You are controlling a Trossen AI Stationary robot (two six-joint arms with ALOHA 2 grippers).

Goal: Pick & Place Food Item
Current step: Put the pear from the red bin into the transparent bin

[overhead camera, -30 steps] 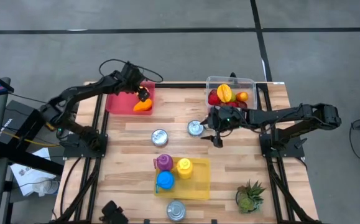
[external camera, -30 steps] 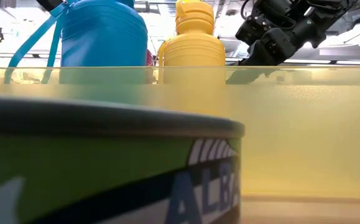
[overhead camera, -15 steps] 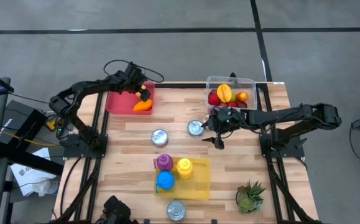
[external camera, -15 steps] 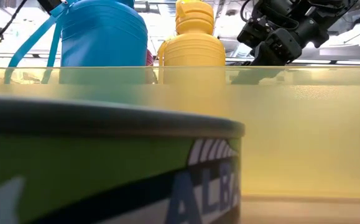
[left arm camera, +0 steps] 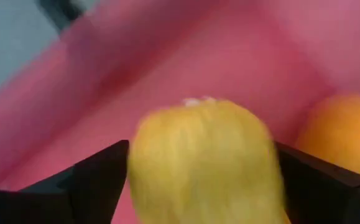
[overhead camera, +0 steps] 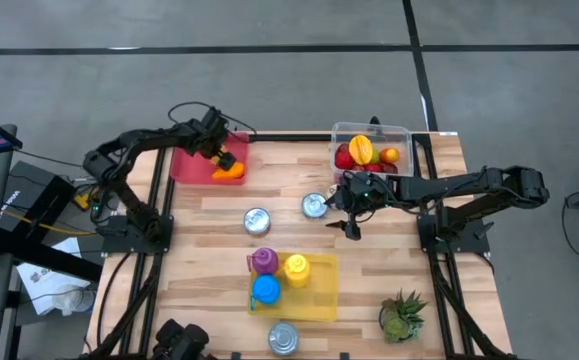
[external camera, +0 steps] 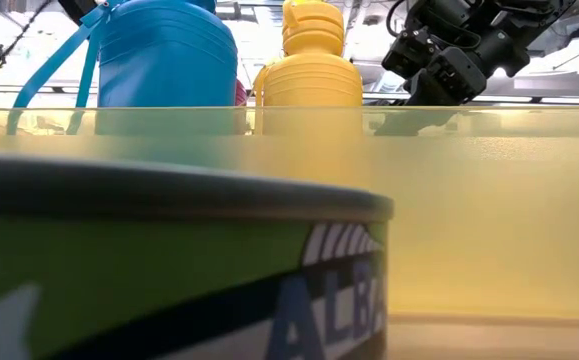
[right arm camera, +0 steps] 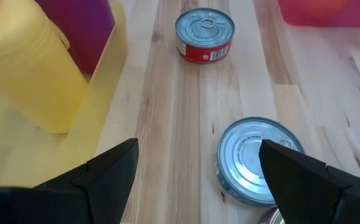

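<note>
A pink bin stands at the table's far left. My left gripper reaches down into it, shut on a yellow food item. An orange food item lies in the bin right beside it. A clear container at the far right holds several more fruits. My right gripper hangs open above the table's middle, beside a silver can, with nothing between its fingers. My left gripper has the yellow food item between its two fingers, which stand against its two opposite sides. The fingers slant down into the bin from the left. The item's lower end is out of the picture, so whether it rests on the bin's floor cannot be told.
A red-labelled can stands on the wood left of the silver one. A yellow tray near the front holds a purple, a yellow and a blue bottle. Another can and a small plant sit at the near edge.
My left gripper has sunk deeper into the pink bin with the yellow item, shifting a little toward the table's left edge and tipping more steeply down.
</note>
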